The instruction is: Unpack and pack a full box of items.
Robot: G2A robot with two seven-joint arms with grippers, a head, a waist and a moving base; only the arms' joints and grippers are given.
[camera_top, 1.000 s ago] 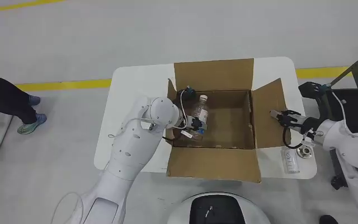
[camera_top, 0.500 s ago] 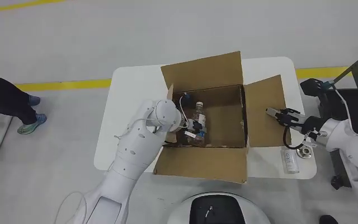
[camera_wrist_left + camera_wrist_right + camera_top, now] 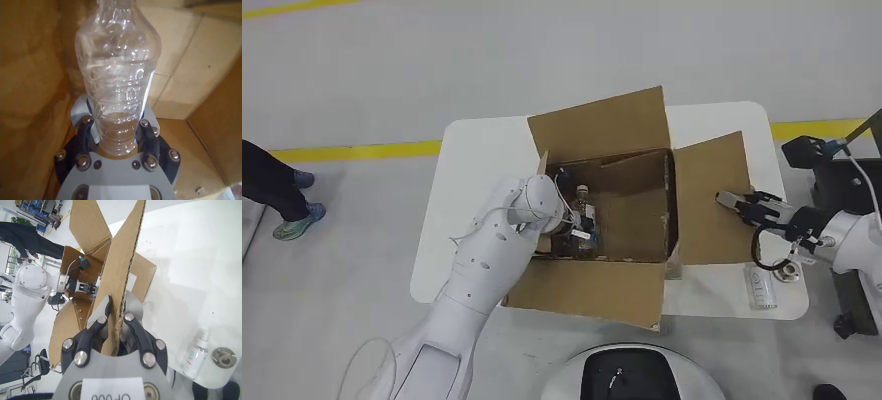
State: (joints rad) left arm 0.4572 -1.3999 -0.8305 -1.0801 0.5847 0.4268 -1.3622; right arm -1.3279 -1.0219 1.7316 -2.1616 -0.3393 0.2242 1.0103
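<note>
Top view: left jaws clamped on clear bottle (image 3: 583,212) inside box (image 3: 582,290); right jaws pinching box's right flap (image 3: 712,200); spray bottle (image 3: 761,288) beside box.

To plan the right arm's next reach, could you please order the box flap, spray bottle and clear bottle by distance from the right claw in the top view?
1. box flap, on the right, clamped in the right claw.
2. spray bottle, lying right of the box.
3. clear bottle, inside the box, in the left claw.
</note>
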